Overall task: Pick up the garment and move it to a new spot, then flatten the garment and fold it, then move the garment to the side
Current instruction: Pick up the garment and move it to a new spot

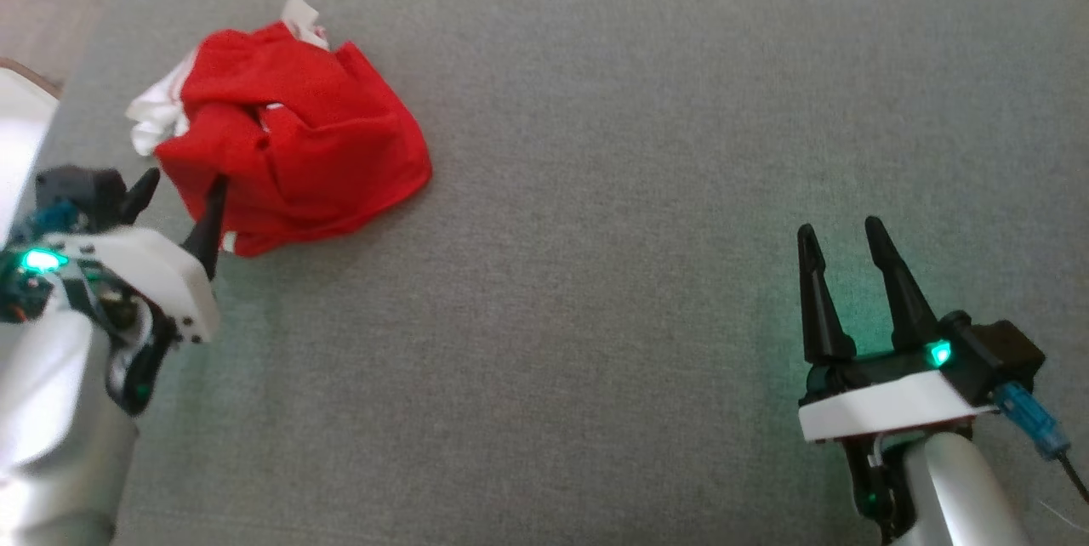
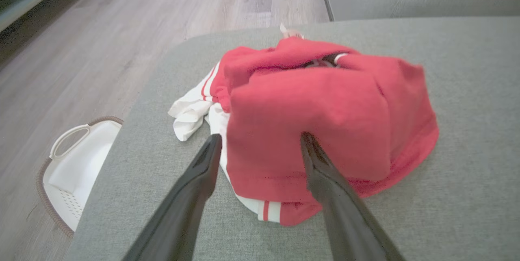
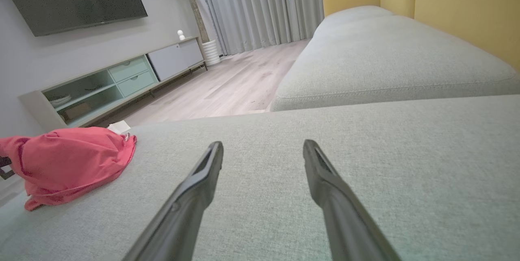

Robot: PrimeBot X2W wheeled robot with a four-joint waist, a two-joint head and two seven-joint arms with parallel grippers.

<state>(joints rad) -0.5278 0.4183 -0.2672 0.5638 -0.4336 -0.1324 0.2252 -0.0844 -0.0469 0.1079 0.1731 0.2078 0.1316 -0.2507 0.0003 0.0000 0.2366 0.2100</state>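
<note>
The crumpled red garment (image 1: 298,138) lies at ten o'clock on the grey sofa cushion (image 1: 595,189). The left gripper (image 1: 185,182), wide open and empty, points at its near edge. It should probably sink into a thick fold before closing. The right gripper (image 1: 840,230) sits open and empty at four o'clock.

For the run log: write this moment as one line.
stage: before pickup | garment: crumpled on grey cushion, not held | left gripper: open, at garment's edge | right gripper: open, far from garment
</note>
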